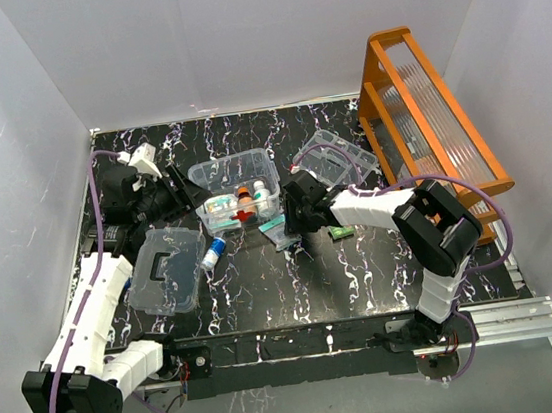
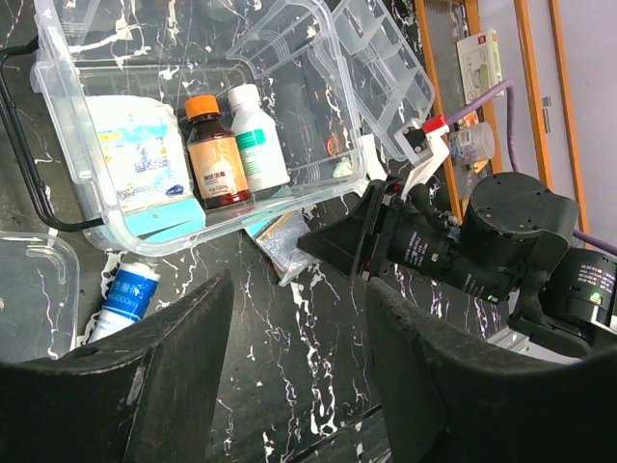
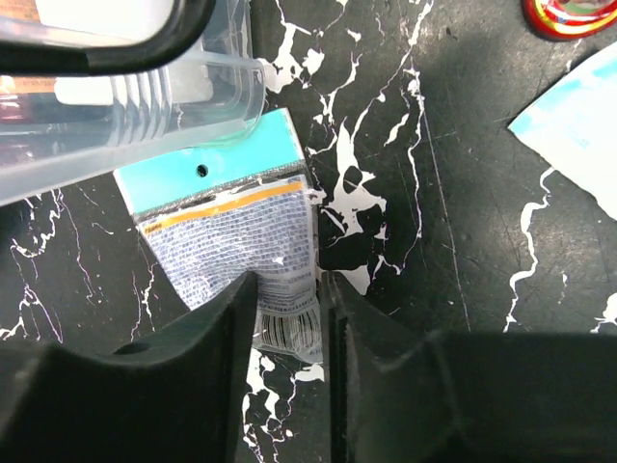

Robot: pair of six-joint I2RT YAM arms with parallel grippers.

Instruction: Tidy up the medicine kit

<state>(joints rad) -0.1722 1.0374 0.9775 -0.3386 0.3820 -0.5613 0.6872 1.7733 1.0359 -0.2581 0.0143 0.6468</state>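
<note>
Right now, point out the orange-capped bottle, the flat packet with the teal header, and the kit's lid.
orange-capped bottle [image 2: 214, 154], left wrist view, on its label.
flat packet [image 3: 246, 241], right wrist view, on its printed middle.
lid [image 1: 168, 270], top external view, on its clear panel.

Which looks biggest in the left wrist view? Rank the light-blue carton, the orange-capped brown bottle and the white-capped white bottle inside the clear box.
1. Light-blue rectangular carton, clearly largest.
2. Orange-capped brown glass bottle and white-capped white plastic bottle: too alike to rank.
</note>
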